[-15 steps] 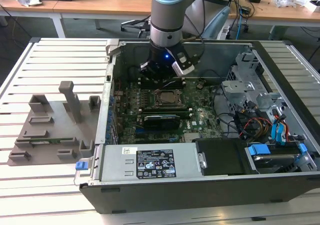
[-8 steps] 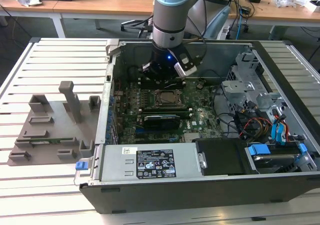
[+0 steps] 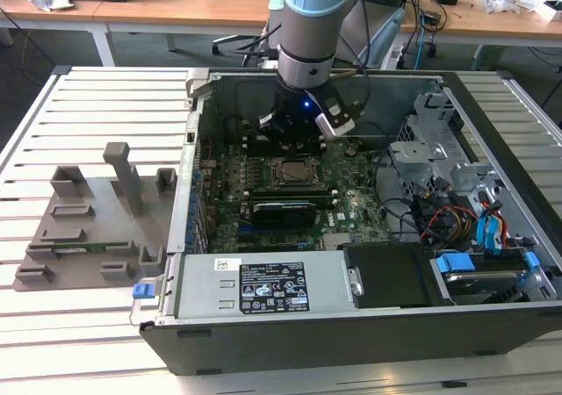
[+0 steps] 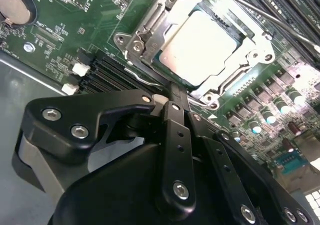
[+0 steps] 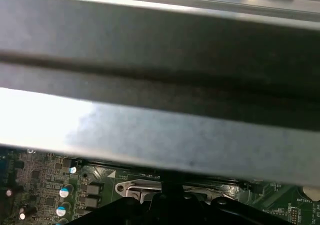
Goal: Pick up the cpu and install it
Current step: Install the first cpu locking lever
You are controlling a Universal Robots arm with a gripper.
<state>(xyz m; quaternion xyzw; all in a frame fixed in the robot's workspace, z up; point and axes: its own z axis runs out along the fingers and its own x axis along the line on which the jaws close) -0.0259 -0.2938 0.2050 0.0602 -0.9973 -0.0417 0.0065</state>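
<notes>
— Cpu (image 4: 197, 45) in place yet?
— It lies flat inside the socket frame (image 4: 150, 27). Whether the frame is latched is unclear.
— And the hand (image 4: 172, 91)?
— Just above the frame's edge. It is closed, with nothing in it.

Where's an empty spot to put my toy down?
The white slatted table is bare all around the grey plastic holder tray, on the exterior view's left of the open black computer case. Inside the case is crowded: green motherboard, coloured cables, and the black gripper right by the square silver cpu.
</notes>
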